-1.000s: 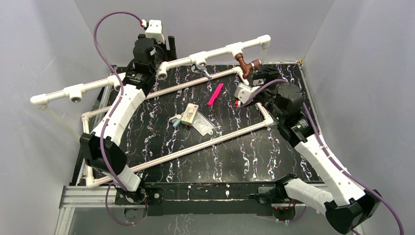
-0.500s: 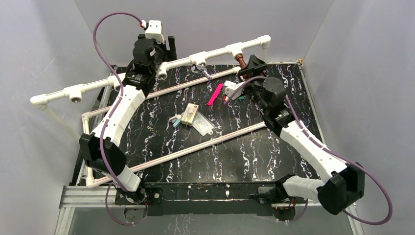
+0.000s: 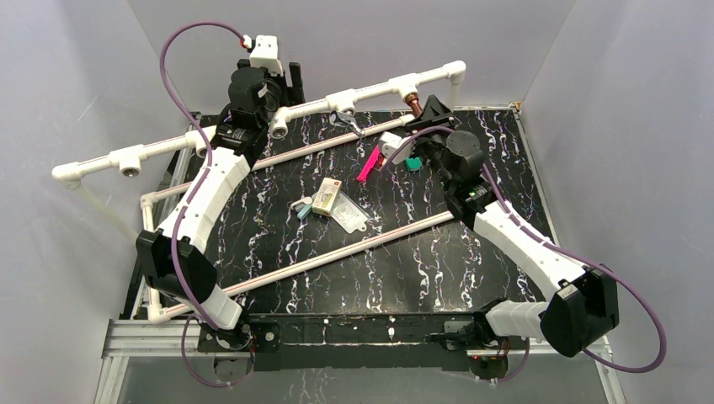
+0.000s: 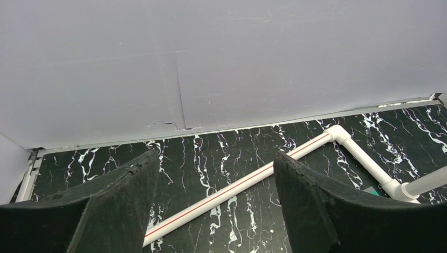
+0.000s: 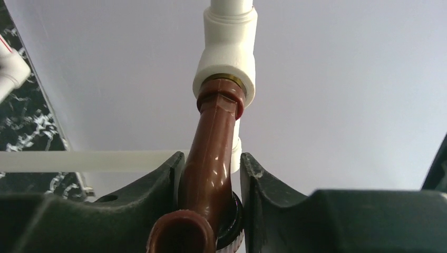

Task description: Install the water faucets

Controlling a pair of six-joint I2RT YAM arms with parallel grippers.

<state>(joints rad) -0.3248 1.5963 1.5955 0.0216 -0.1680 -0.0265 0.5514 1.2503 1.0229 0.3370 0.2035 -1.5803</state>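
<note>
The dark reddish-brown water faucet (image 3: 414, 103) is screwed into a white tee socket (image 5: 226, 47) on the raised pipe rail at the back right. In the right wrist view its brown body (image 5: 213, 153) runs down between my jaws. My right gripper (image 3: 427, 113) (image 5: 210, 158) is shut on this faucet, fingers pressed against its sides. The shiny silver faucet (image 3: 349, 122) hangs from the middle tee of the same rail. My left gripper (image 3: 289, 77) (image 4: 216, 158) is open and empty at the back left, facing the wall, apart from both faucets.
A pink flat strip (image 3: 370, 162) lies on the black marbled table, with a small box (image 3: 328, 195) and a clear bag (image 3: 349, 215) nearby. White pipes (image 3: 354, 244) (image 4: 237, 184) cross the table. Empty tee sockets (image 3: 130, 160) (image 3: 278, 126) sit on the raised rail.
My right arm swung left and toward the back, bringing its gripper onto the brown faucet, and its jaws closed from wide to pinching it. The left arm has not moved.
</note>
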